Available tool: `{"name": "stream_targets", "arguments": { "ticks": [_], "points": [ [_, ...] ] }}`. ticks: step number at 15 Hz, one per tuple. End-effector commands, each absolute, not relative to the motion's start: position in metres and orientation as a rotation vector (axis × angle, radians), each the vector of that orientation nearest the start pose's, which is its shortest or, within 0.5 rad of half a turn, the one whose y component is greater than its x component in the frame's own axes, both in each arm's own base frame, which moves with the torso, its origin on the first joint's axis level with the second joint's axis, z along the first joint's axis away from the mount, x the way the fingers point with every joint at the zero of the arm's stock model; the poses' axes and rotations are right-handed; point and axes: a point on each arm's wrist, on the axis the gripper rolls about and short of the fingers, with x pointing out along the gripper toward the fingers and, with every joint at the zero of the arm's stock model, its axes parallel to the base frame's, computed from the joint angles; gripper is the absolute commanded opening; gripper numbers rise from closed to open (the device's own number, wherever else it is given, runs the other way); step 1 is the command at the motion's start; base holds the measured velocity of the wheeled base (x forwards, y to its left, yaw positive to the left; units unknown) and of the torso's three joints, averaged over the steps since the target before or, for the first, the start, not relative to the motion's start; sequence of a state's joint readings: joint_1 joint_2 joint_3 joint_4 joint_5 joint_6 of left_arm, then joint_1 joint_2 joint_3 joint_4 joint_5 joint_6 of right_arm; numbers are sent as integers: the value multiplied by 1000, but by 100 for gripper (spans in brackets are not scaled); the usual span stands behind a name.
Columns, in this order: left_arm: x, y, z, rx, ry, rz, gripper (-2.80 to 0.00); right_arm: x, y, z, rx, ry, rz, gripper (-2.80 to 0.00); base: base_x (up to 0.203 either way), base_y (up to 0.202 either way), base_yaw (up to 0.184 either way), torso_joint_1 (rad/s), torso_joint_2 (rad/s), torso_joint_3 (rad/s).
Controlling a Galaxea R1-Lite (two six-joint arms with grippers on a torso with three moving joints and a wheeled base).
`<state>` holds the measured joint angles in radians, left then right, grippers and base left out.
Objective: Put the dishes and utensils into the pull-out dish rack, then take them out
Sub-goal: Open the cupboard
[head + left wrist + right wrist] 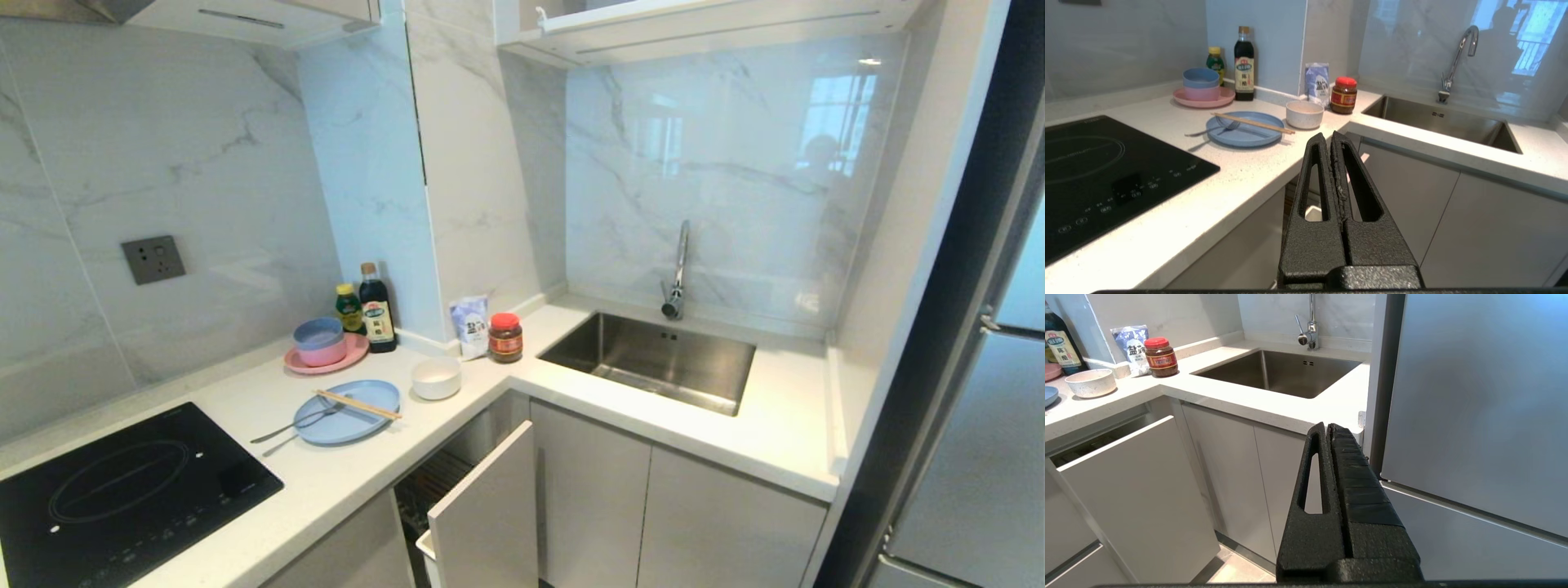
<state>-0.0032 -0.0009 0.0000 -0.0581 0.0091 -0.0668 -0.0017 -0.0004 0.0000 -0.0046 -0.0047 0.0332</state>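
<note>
Head view shows that the job has hardly begun, going by how things lie. The light-blue plate (347,401) sits on the white counter (343,482), just in front of the pink plate with bowls (326,346). That pink plate is my marker for where things are. The chopsticks (357,404) lie across the blue plate, and the silver fork rests with its end on it and its handle sticking out toward the black cooktop (122,490). The small white bowl (436,378) stands to the sink side of the pink plate, a bit nearer the counter edge. The pull-out dish rack (478,506) is below and in front of all that, pulled partly out, with its pale front panel standing clear and dark wires showing behind it. Nothing seems to be in it yet, though most of it is hidden. So all the loading and unloading is left to do. The left gripper (1331,141) is pressed shut and holds nothing. The right gripper (1327,430) is shut and empty too, over by the fridge (1474,416).
</note>
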Motion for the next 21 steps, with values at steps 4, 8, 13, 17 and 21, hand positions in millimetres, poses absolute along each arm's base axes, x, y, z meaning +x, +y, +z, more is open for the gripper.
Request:
{"name": "stream_targets", "arguments": {
  "ticks": [4,8,13,17,21],
  "points": [
    [-21,0,74,-68,-34,5,-280,-23,0,75,34,-5,-3,-280,0,0,0,-145,300,138],
    [-21,0,74,-68,-34,5,-280,-23,0,75,35,-5,-3,-280,0,0,0,-158,322,168],
    [-21,0,74,-68,-34,5,-280,-23,0,75,38,-5,-4,-280,0,0,0,-171,342,179],
    [-21,0,74,-68,-34,5,-280,-23,0,75,38,-5,-3,-280,0,0,0,-198,399,203],
    [-21,0,74,-68,-34,5,-280,-23,0,75,38,-5,-5,-280,0,0,0,-267,535,270]
  ]
}}
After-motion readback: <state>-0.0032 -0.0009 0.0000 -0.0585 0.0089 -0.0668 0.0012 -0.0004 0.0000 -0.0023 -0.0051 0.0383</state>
